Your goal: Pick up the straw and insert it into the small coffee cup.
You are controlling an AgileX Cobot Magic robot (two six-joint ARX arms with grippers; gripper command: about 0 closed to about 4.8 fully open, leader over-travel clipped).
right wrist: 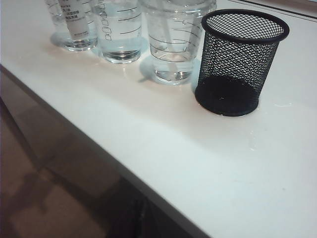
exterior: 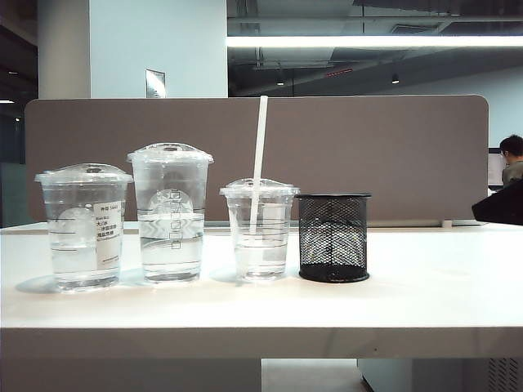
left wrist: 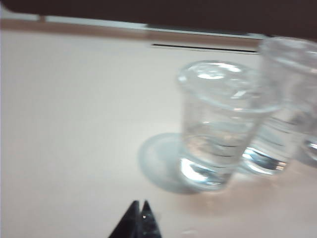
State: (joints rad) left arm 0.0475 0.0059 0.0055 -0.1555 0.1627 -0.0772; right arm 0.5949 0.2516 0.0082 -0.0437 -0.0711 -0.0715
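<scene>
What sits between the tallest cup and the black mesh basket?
The small cup, with the straw standing in it through the lid, sits between the tallest cup and the mesh basket, as the exterior view shows.

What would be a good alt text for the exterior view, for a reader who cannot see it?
A white straw stands in the small coffee cup, third in a row on a white table: wide labelled cup, tall cup, small cup, black mesh holder. One gripper appears at the right edge of this view.

White table (exterior: 425, 302), brown partition panel (exterior: 392, 155) behind, white pillar (exterior: 155, 41), ceiling strip light (exterior: 368, 41), dark ceiling.
</scene>
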